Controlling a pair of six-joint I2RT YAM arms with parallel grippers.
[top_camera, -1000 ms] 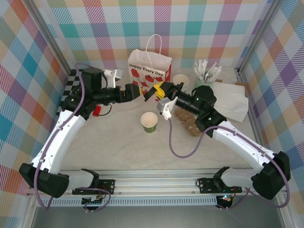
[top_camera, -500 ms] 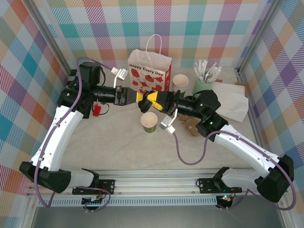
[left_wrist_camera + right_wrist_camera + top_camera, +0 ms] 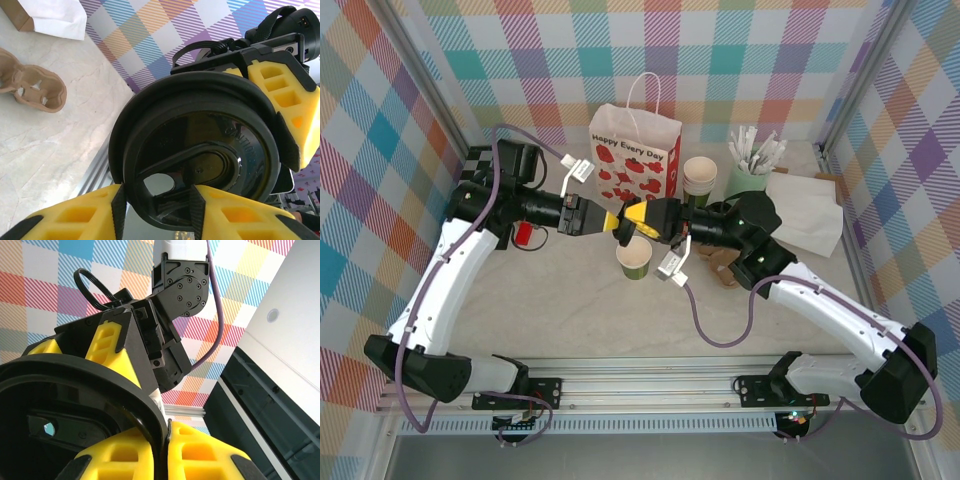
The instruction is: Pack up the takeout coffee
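Note:
A green paper cup with a cream inside stands open on the table, the takeout coffee without its lid on. Just above it my two grippers meet nose to nose. The round black lid hangs between them, on edge. My left gripper has its pads part open around the lid's lower part, one pad on the outer rim and one inside it. From the opposite side, my right gripper pinches the lid's rim tight between its yellow fingers. Seen from above, the left gripper and right gripper touch over the cup's far edge.
A white strawberry-print paper bag stands behind the grippers. To its right are stacked lidless cups and a mint tumbler of wrapped sticks. A brown cup carrier lies under the right arm, with white paper further right.
The left gripper moved toward the front with the right gripper, and its jaws went from wide open to part open around the lid. The right gripper carried the lid left, over the cup.

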